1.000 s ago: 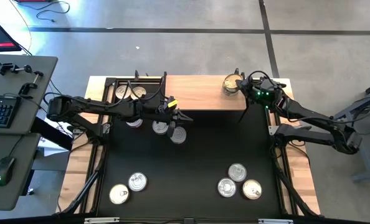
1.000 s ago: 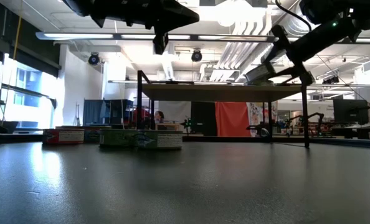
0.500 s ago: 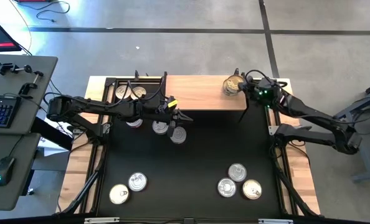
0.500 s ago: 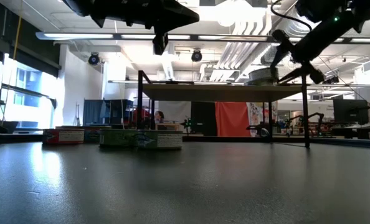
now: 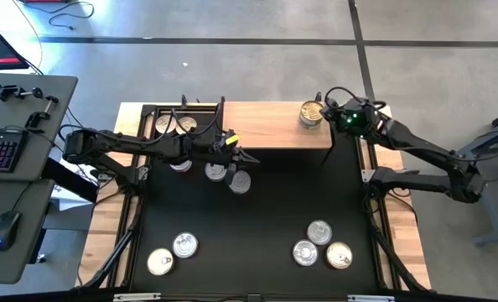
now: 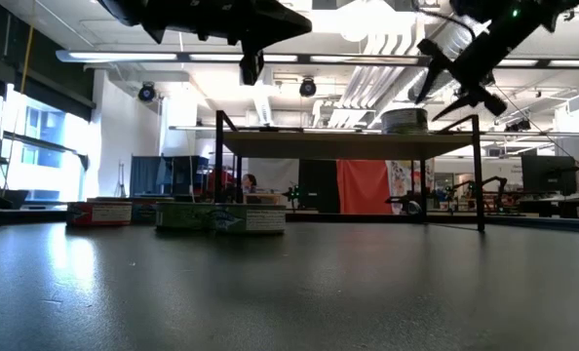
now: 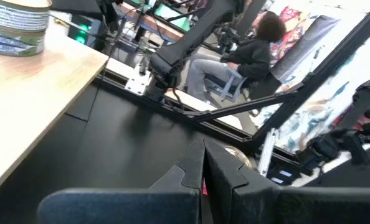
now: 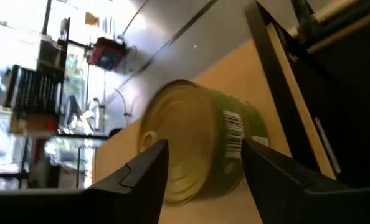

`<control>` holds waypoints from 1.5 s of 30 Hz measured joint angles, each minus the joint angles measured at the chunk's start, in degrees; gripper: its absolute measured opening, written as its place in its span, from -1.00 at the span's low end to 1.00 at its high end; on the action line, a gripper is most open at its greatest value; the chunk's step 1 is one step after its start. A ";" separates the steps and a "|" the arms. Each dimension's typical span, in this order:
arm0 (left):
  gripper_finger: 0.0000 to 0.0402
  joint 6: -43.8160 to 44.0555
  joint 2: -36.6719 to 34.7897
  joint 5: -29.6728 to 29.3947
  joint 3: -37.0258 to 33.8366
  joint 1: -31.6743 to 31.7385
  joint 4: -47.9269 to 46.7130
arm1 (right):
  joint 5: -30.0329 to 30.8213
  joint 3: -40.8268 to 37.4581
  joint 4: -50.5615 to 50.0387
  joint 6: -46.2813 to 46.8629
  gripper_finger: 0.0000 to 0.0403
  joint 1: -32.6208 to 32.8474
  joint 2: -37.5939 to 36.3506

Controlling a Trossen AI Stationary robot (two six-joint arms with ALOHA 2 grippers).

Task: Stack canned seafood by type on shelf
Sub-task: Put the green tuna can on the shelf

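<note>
The black mat-covered table fills the middle, and at its far edge stands the shelf, a light wooden platform on thin dark legs. The left gripper hangs over the mat just in front of the shelf's front edge, fingers pressed together and holding nothing; 3 tins lie on the mat right under and beside it, and 2 more rest on the mat left of the shelf, behind its arm. The right gripper hovers at the shelf's right end with its fingers parted, gripping nothing. Just ahead of those fingers, a gold-lidded can stands on the shelf top. Well away from both grippers, 5 tins sit near the table's front edge.
</note>
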State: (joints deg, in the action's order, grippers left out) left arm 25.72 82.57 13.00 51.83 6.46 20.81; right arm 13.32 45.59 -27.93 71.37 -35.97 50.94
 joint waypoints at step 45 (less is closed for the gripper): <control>-1.00 1.96 -20.53 -26.54 -1.08 -10.39 -64.86 | 9.32 31.35 -5.87 -16.25 -0.98 40.04 24.87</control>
State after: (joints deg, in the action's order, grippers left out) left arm 27.68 62.04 -13.54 50.76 -3.93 -44.05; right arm 22.63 76.93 -33.79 55.13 4.07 75.81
